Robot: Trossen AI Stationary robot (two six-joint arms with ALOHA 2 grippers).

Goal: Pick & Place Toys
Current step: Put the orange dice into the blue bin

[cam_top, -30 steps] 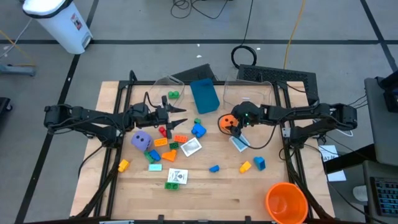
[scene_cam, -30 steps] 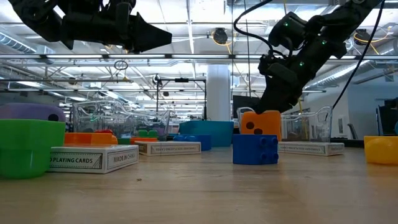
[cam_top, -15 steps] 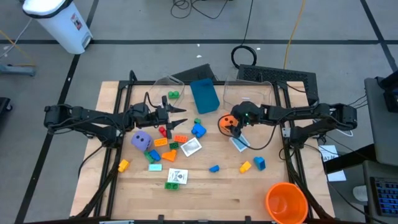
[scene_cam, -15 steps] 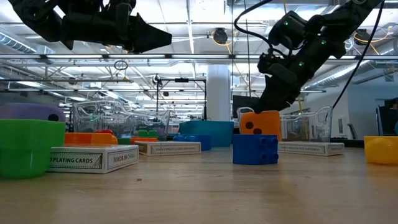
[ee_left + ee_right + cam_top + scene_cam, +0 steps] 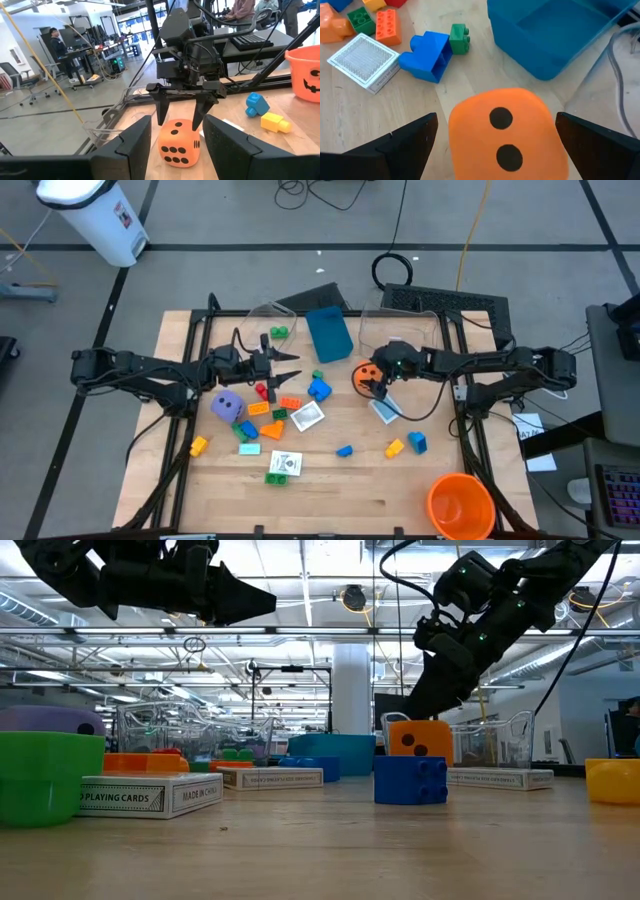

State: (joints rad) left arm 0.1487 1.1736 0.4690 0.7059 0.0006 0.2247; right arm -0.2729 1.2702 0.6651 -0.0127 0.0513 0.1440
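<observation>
Orange die (image 5: pixel 364 376) sits on the table right of the blue box (image 5: pixel 329 332), and our right gripper (image 5: pixel 181 109) hangs just above it, fingers spread wide and straddling it without touching. We judge this the grasp step: next, lower and close. Left wrist view shows that gap clearly; high view hides it but shows our left gripper (image 5: pixel 290 366) waiting part-open, empty, over the bricks.

An orange die (image 5: pixel 179 141) sits on the tabletop (image 5: pixel 280 150), with the right end effector (image 5: pixel 183 124) poised just above it, fingers spread to either side. Beyond lie a blue brick (image 5: pixel 257 104) and a yellow brick (image 5: pixel 273 122), beside an orange cup (image 5: pixel 306 75). The right end effector frames the die, fingers apart.
</observation>
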